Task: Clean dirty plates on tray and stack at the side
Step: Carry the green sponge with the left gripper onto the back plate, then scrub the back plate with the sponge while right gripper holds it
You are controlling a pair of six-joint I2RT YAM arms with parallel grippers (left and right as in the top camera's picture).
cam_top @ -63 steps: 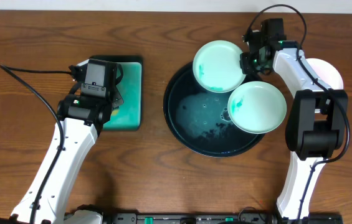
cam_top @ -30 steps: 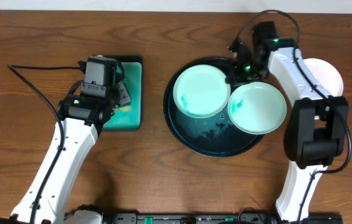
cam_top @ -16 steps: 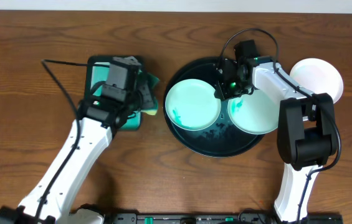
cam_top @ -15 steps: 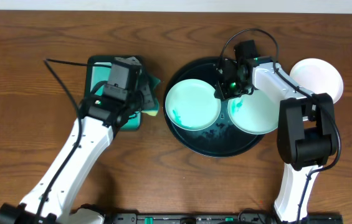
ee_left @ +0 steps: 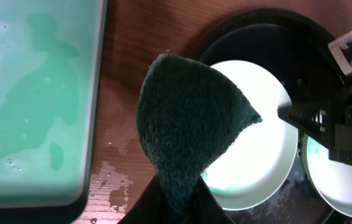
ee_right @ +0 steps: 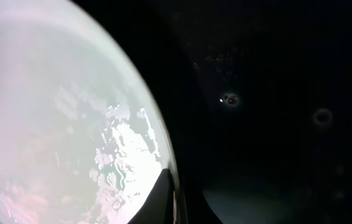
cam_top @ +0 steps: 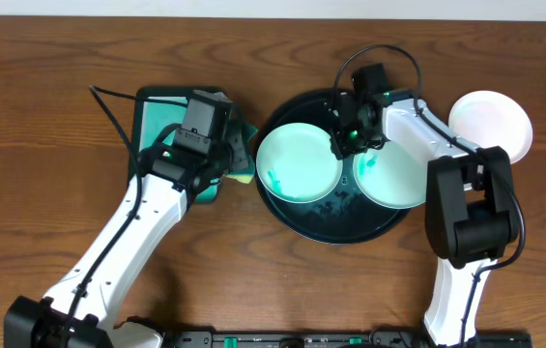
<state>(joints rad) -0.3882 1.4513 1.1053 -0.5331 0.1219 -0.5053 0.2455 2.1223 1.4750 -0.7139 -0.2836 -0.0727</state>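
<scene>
We pinch the rim of the left plate (cam_top: 297, 166) with the right end effector (cam_top: 343, 143), and the sponge (ee_left: 188, 124) with the left end effector (ee_left: 174, 198). The wet rim may slip.

Looks like a robotics lab bench rather than a kitchen: wooden table (cam_top: 21, 242), left arm (cam_top: 108, 251) and right arm (cam_top: 461, 280) based at its near edge, loose cable (cam_top: 108, 110), washing-up staged in tray (cam_top: 297, 217) and teal dish (cam_top: 152, 111).
</scene>
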